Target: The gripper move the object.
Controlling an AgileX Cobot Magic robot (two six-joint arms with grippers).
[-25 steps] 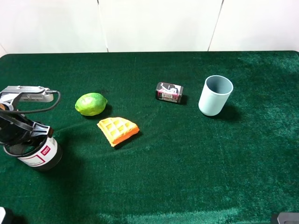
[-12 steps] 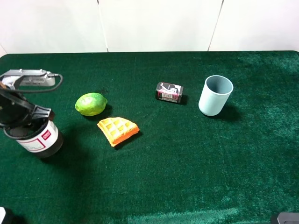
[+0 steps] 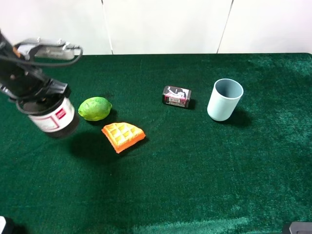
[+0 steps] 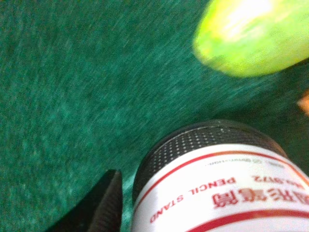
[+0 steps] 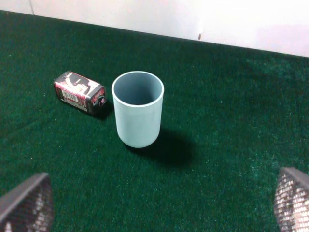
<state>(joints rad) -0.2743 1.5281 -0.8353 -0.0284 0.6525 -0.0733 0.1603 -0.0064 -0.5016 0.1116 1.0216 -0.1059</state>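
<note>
Background, exterior high view: white wall panels behind a counter (image 3: 195, 170) covered in dark green cloth.
Fingers, exterior high view: the left gripper (image 3: 38, 95) is closed on the rim of the mesh cup (image 3: 52, 117). The cup hangs tilted above the cloth at the left, and its shadow falls apart from it, toward the waffle (image 3: 123, 136).
Neighbours, exterior high view: the lime (image 3: 95, 108) is just beside the mesh cup, with the waffle near the lime. The small box (image 3: 176, 96) lies at mid-counter, and the blue cup (image 3: 224, 100) is well apart on the right.
Fingers, left wrist view: one black finger (image 4: 104, 203) sits close beside the mesh cup's (image 4: 217, 183) outer wall; the other is hidden.
Label, left wrist view: white with red print, "PENCIL STAND".
Around, left wrist view: the blurred lime (image 4: 251, 34) lies beyond the cup's base.
Mesh cup contents: cannot tell.
Fingers, right wrist view: the right gripper (image 5: 162, 193) has its mesh-patterned fingers (image 5: 29, 203) spread wide.
Containers, right wrist view: the blue cup (image 5: 138, 108) stands upright, and only its own wall shows inside. The small box (image 5: 79, 92) lies on its side just beside it.
</note>
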